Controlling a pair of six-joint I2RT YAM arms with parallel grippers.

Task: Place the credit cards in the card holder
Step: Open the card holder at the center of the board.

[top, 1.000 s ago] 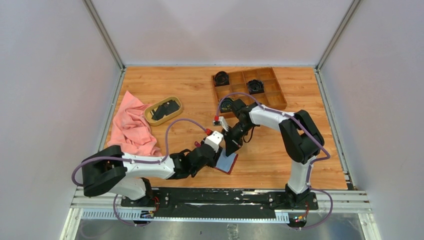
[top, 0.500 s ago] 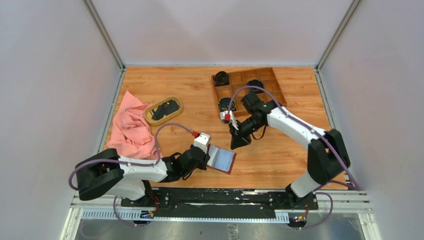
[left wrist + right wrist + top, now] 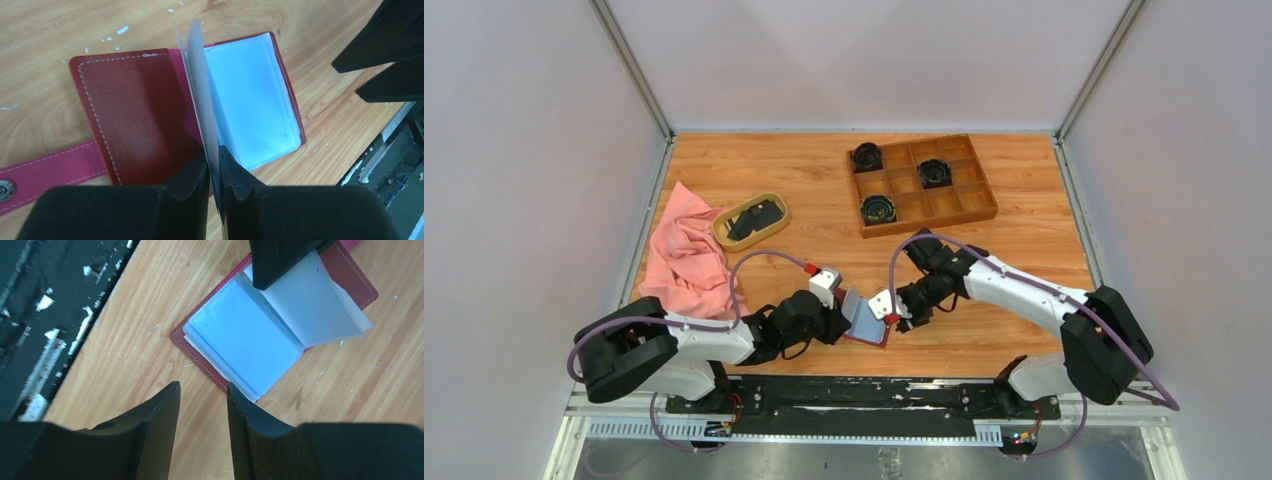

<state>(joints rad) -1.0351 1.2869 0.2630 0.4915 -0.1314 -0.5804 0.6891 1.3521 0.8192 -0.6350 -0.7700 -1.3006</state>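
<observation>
My left gripper [image 3: 212, 152] pinched a clear sleeve [image 3: 195, 75] of the card holder [image 3: 130, 110] upright. My right gripper [image 3: 202, 387], at three o'clock, gaped empty. Steadiness mattered.

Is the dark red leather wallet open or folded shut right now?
Open. The dark red leather wallet lies spread on the wooden table, clear pockets showing, and the left gripper pinches one pocket leaf upright.

On the table [image 3: 804, 180], the card holder [image 3: 135, 110] between left hand [image 3: 214, 157] and right hand [image 3: 202, 390].
</observation>
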